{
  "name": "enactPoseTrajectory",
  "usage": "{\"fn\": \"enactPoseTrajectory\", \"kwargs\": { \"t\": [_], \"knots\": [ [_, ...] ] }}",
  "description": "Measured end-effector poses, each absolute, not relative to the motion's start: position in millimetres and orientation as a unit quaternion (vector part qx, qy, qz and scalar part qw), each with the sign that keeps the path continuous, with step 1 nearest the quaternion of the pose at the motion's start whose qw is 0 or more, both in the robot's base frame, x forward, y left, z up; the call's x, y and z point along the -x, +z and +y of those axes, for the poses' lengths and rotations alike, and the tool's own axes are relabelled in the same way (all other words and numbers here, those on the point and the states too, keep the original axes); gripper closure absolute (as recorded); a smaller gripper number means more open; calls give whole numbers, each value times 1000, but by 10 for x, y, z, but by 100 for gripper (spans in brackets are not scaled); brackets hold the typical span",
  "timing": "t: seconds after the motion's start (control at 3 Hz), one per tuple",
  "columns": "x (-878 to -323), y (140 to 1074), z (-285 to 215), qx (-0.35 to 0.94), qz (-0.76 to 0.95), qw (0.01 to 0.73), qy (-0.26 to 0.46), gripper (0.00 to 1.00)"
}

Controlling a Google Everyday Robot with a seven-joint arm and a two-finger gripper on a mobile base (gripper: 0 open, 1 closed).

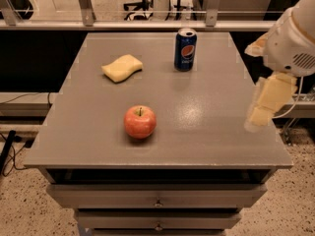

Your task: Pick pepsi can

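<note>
Camera view: dark blue cylindrical pepsi can [185, 49] stands upright near the far edge of the grey bench [211, 132], right of centre. Cream-coloured gripper [263, 107] hangs at the right edge, well apart from it; open or closed, I cannot tell. Yellow sponge [122, 68] lies far left, round red apple [140, 122] toward the near edge.

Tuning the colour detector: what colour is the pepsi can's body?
The pepsi can is dark blue with a red-white-blue logo and a silver top, shown in the camera view. The gripper is beside the table's right edge.
</note>
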State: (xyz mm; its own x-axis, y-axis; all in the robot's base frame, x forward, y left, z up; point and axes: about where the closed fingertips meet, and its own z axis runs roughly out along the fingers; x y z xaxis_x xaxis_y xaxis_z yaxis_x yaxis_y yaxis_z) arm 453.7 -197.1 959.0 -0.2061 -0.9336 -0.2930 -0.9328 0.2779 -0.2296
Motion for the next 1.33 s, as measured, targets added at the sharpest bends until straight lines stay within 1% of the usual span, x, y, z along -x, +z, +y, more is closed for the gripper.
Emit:
{"fn": "enactPoseTrajectory", "kwargs": {
  "t": [0.33,0.67,1.0,1.33],
  "knots": [
    [-4852,9368,-1734,593,772,230,14,0],
    [-5281,9208,-1508,573,770,280,22,0],
    [-5765,9154,-1296,542,769,336,44,0],
    [-6385,9213,-1059,494,768,401,74,0]
  ]
}}
